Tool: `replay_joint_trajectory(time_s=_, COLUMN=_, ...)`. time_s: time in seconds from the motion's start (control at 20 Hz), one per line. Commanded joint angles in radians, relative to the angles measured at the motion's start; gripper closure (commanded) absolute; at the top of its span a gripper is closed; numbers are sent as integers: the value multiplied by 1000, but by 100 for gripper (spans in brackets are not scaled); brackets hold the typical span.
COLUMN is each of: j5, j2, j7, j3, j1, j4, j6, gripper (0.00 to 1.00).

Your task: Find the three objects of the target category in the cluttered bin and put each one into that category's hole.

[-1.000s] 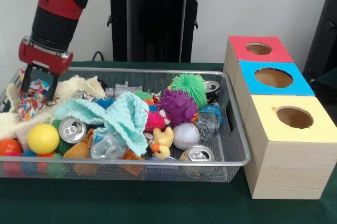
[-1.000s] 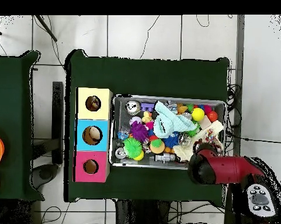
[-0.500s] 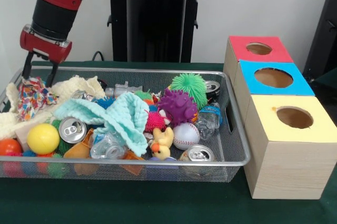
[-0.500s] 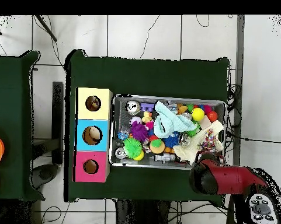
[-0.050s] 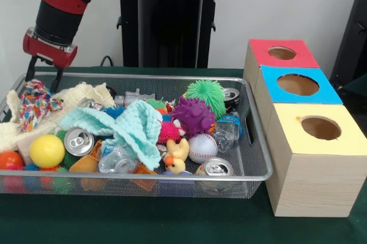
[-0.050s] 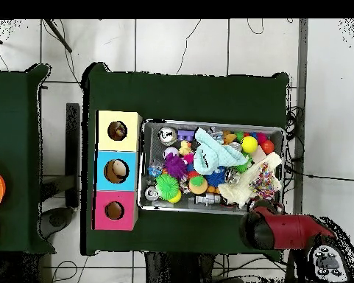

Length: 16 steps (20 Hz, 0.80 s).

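In the front view, a wire bin (image 5: 252, 158) is seen on a green table (image 5: 143, 221), packed with clutter. Nearest the front rim, a drink can (image 5: 216, 168), a yellow rubber duck (image 5: 177, 156), a baseball (image 5: 202, 148) and a crushed clear bottle (image 5: 116, 161) are found. Just behind them, a second can (image 5: 78, 141) lies beside a yellow ball (image 5: 46, 150), and an orange ball (image 5: 10, 160) is pressed into the left corner. A mint cloth (image 5: 129, 126) is draped across the middle. Further back, a purple spiky ball (image 5: 194, 115) and a green spiky ball (image 5: 206, 95) sit touching, with a third can (image 5: 231, 95) tucked by the far right wall. A cream cloth (image 5: 86, 93) and a multicoloured cloth (image 5: 34, 102) are heaped at the far left. To the right of the bin, three boxes are lined up: yellow (image 5: 319, 135) nearest, then blue (image 5: 298, 86), then red (image 5: 281, 54), each with a round hole on top. Above the multicoloured cloth, the gripper (image 5: 42, 80) is held with its fingers spread and nothing between them, clear of the fabric.
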Motion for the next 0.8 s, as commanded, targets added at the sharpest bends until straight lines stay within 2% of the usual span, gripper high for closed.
replay_joint_trajectory(time_s=0.05, j5=27, j2=51, j7=126, j3=28, j1=7, j4=3, j6=-70, gripper=0)
replay_joint_trajectory(time_s=0.45, j5=18, j2=67, j7=103, j3=39, j1=27, j4=-68, j6=-94, gripper=0)
replay_joint_trajectory(time_s=0.65, j5=1, j2=39, j7=73, j3=71, j1=11, j4=-69, j6=-99, gripper=0)
replay_joint_trajectory(time_s=0.8, j5=-20, j2=2, j7=36, j3=94, j1=1, j4=-59, j6=-66, gripper=0)
